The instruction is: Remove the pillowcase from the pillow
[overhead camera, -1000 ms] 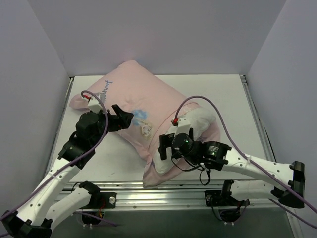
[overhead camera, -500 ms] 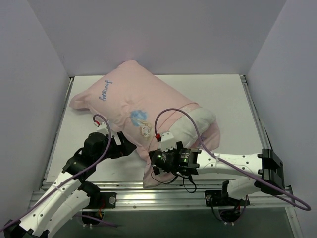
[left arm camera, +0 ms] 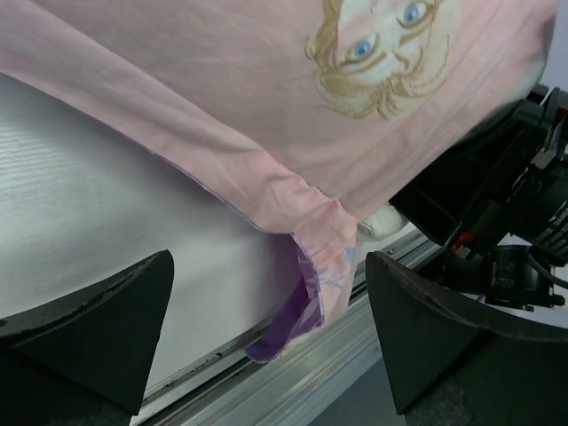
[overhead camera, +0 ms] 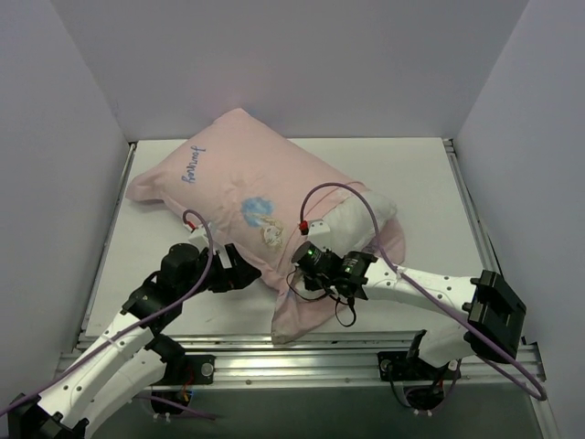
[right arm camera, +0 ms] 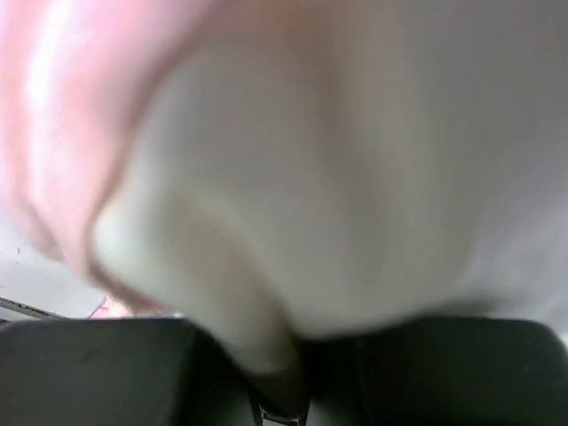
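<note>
The pink pillowcase [overhead camera: 228, 178] covers most of the white pillow [overhead camera: 361, 218], whose bare end bulges out on the right. My right gripper [overhead camera: 306, 261] presses into that open end. In the right wrist view its jaws [right arm camera: 280, 377] are shut on a fold of white pillow [right arm camera: 355, 177], with pink pillowcase [right arm camera: 35, 133] at the left edge. My left gripper [overhead camera: 239, 273] stands open beside the near edge of the case. In the left wrist view the case's hem corner [left arm camera: 311, 266], purple inside, hangs between its wide fingers [left arm camera: 89, 328], untouched, below the princess face [left arm camera: 382, 53].
An aluminium rail [overhead camera: 302, 352] runs along the table's near edge, just under the hanging hem; it also shows as the rail [left arm camera: 355, 355] in the left wrist view. White walls close in the left, right and back. The right arm [left arm camera: 506, 204] is close to my left gripper.
My left gripper has drawn back from the pillow's top to its near edge. My right gripper has moved down into the open end and has shut on white fabric.
</note>
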Controlling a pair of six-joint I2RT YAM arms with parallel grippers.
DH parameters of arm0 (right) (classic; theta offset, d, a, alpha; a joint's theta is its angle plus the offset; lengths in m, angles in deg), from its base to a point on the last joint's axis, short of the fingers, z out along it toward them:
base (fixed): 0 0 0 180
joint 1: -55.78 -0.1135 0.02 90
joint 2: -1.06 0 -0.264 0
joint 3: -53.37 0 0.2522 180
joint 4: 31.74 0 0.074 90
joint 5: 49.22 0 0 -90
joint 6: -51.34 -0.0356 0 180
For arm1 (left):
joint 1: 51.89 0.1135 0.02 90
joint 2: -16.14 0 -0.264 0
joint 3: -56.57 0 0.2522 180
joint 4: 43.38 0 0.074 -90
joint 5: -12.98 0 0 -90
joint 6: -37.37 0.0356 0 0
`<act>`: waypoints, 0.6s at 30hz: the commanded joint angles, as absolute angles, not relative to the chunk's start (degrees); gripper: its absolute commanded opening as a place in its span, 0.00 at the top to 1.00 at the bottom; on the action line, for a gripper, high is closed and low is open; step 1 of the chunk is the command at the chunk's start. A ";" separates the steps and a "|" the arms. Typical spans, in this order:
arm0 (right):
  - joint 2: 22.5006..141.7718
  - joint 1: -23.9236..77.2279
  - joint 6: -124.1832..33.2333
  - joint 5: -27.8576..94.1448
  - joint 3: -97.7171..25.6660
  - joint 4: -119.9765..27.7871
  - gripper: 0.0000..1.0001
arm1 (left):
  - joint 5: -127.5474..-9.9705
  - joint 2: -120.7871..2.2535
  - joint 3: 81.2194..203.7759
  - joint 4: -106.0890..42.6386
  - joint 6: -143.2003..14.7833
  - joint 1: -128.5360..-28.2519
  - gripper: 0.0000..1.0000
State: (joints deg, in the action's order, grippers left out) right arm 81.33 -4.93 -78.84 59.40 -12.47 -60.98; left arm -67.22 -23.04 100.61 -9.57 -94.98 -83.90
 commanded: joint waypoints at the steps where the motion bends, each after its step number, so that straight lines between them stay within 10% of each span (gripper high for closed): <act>1: 78.23 -3.46 -74.26 60.82 -16.28 -52.36 1.00 | -66.21 -24.11 100.56 -15.55 -95.96 -86.16 0.02; 11: 75.59 -1.53 -70.21 60.91 -22.62 -51.39 1.00 | -76.04 -34.30 104.60 -21.62 -90.17 -101.27 0.00; 18: 75.58 -1.17 -69.77 59.59 -24.46 -51.39 1.00 | -79.57 -43.52 107.33 -24.69 -88.14 -103.66 0.19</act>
State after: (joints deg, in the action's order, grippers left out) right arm 78.18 -1.93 -70.41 57.63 -19.77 -59.45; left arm -76.62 -41.33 103.67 -19.25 -90.39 -102.85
